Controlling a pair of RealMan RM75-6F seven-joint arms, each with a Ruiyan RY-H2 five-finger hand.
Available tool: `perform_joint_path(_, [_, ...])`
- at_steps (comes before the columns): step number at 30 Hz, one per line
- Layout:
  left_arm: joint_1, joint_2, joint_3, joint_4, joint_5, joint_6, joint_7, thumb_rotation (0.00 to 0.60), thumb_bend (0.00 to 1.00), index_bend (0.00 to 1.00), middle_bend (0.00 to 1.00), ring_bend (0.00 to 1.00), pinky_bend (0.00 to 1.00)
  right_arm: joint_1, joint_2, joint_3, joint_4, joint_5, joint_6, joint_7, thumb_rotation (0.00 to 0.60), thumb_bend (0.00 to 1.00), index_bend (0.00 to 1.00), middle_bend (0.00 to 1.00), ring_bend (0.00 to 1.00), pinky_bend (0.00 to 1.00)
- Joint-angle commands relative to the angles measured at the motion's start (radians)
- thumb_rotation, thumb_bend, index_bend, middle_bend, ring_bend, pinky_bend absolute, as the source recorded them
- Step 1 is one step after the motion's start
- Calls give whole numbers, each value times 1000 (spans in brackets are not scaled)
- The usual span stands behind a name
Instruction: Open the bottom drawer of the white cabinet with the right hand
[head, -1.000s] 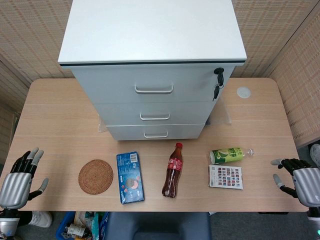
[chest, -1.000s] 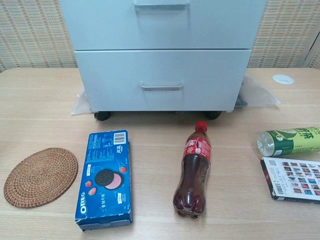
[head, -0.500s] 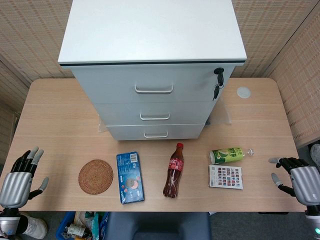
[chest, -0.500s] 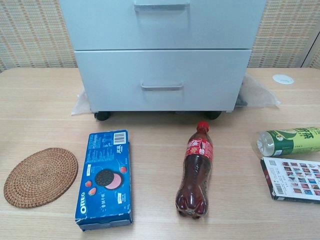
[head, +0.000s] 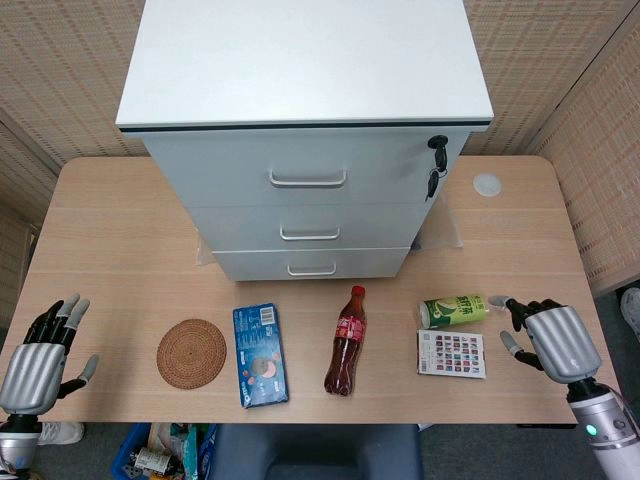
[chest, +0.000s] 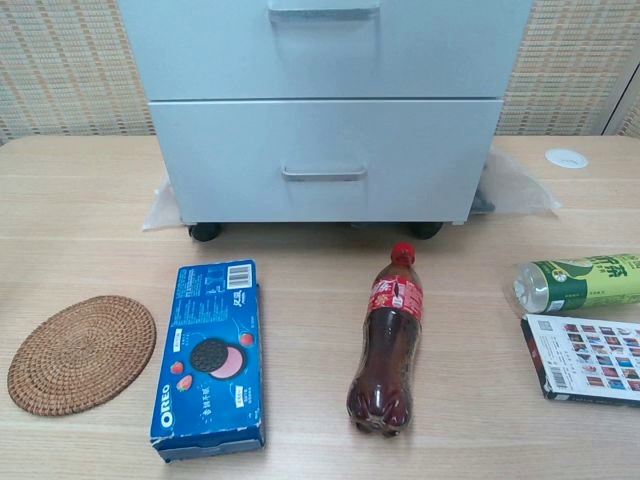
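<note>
Head view shows the right hand (head: 556, 343) over the table's (head: 120, 250) front right corner, back of the hand up, fingers apart and curled slightly toward the middle of the table, holding nothing. Its fingertips are seen from above near the cap end of the green bottle (head: 455, 311), which lies on its side; whether they touch it cannot be told. The left hand (head: 38, 360) sits at the front left corner with fingers spread and pointing away from the robot — empty as well. Neither hand appears in the chest view.

The white cabinet (head: 310, 140) stands at the back middle of the table, its wide top overhanging three shut drawers. The bottom drawer (head: 312, 263) is the lowest and narrowest band in the head view; in the chest view its front (chest: 325, 160) fills the middle, with a slim handle (chest: 323, 173) at the centre and dark casters underneath. A key (head: 436, 165) hangs from the lock at the top drawer's right edge.

Between the hands and the drawer lies a row of things: a woven coaster (head: 191, 352), a blue Oreo box (head: 260, 354), a cola bottle (head: 346, 341) lying with its cap toward the cabinet, the green bottle, and a printed card box (head: 452, 354) just in front of it. Bare table runs between this row and the cabinet front, and wider strips lie open on either side of the cabinet.
</note>
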Motion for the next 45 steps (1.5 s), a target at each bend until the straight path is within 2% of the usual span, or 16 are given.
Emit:
perform_joint_path(1, [0,0,0,0,1,1,-1,600,339,19,0,22,125,71,10,31,-60,15,-86,-70,600,339,283,776,777,778])
perform_joint_path(4, [0,0,1,2,2,1,-3,600,339,19,0,22,125,150,-7,65,-86,48,-185,-113,600,381,283,856,879,872])
perform_joint_path(6, [1,1,2,3,4,4,-6,600,339,19,0,22,125,192,-19,81,-100,79,-241,-148,600,393,283,888,913,901])
perform_joint_path(12, [5,4,4,8,2,6,-12,600,339,19,0,22,125,298,-69,117,-135,191,-382,-273,600,401,275,916,941,925])
perform_joint_path(16, [7,4,5,11,2,8,-17,600,338,19,0,22,125,355,-108,136,-141,263,-433,-349,600,401,251,920,947,927])
perform_joint_path(24, [12,8,7,15,3,13,-25,600,339,19,0,22,125,448,-185,149,-137,381,-485,-467,600,409,177,921,953,928])
perform_joint_path(45, [20,11,7,24,4,22,-41,600,339,19,0,22,125,617,-331,120,-26,552,-500,-615,600,409,171,924,953,928])
